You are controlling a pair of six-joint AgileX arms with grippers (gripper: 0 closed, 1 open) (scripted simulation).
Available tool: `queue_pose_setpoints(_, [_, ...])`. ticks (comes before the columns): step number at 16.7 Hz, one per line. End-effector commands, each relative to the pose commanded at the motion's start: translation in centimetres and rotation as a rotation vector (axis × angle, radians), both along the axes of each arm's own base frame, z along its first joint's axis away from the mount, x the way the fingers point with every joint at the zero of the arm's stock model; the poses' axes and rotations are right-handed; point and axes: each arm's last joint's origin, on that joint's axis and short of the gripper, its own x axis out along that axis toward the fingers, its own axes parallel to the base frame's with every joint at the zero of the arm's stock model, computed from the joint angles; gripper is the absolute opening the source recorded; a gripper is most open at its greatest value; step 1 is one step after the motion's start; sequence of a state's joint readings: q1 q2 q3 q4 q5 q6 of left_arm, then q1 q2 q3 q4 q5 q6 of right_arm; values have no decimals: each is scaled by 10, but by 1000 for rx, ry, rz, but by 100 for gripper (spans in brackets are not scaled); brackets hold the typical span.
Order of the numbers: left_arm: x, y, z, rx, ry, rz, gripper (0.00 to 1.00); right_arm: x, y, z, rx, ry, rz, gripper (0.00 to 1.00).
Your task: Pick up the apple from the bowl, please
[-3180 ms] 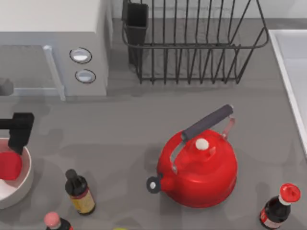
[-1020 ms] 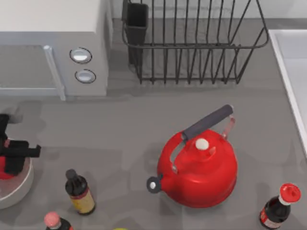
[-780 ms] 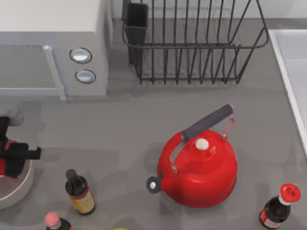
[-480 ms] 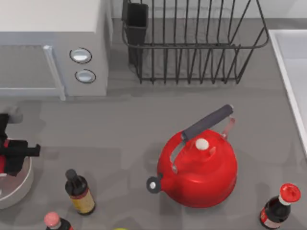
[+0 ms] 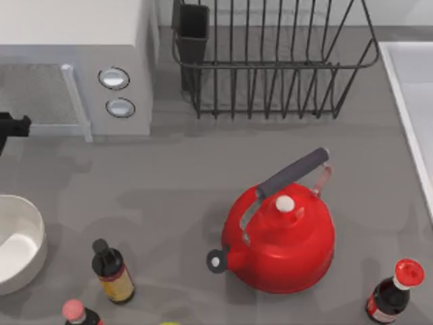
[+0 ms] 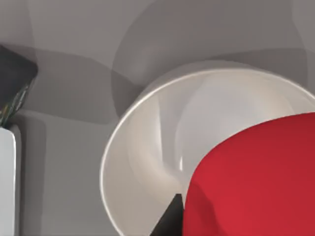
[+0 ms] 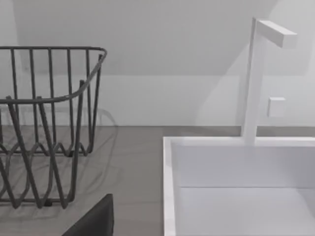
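Now, bowl: the white bowl (image 5: pixel 17 252) sits at the table's left edge, its pale interior bare in the top view; the left wrist view looks down into the same bowl (image 6: pixel 142 162) from above.
Apple: the red apple (image 6: pixel 256 182) sits close under the left wrist camera, raised above the bowl and clear of its interior.
Left gripper: the left gripper (image 5: pixel 10 127) is at the table's far left, in front of the microwave (image 5: pixel 74 61), pinching the apple; one dark fingertip (image 6: pixel 170 221) lies against the fruit's side.
Dish rack: the black wire rack (image 5: pixel 270 57) stands at the back with a dark cup (image 5: pixel 193 30) in its corner.
Kettle: the red kettle (image 5: pixel 281 233) stands right of centre.
Bottles: a dark bottle (image 5: pixel 111 271) stands just beside the bowl.
Right arm: parked, its wrist view facing the rack and a white sink (image 7: pixel 170 187).
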State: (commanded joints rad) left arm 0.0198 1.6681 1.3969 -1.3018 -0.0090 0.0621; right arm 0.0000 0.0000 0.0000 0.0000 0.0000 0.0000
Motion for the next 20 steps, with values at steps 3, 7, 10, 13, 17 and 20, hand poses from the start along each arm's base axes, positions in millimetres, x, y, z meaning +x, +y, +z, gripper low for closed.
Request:
queue_pose_setpoints(3, [-10,0,61,0,1,0,0,0,0,0,0,0,0,100])
queue_pose_setpoints(7, [-33,-1,113,0,-26,1,0,0,0,0,0,0,0,100])
queue_pose_setpoints(10, [-38,-1,122,0,-34,1,0,0,0,0,0,0,0,100])
queue_pose_setpoints(13, [-37,0,121,1,-30,4,0,0,0,0,0,0,0,100])
queue_pose_setpoints(17, [-21,-20,106,-2,-20,3,0,0,0,0,0,0,0,100])
queue_pose_setpoints(20, [-2,-68,80,-5,-12,10,0,0,0,0,0,0,0,100])
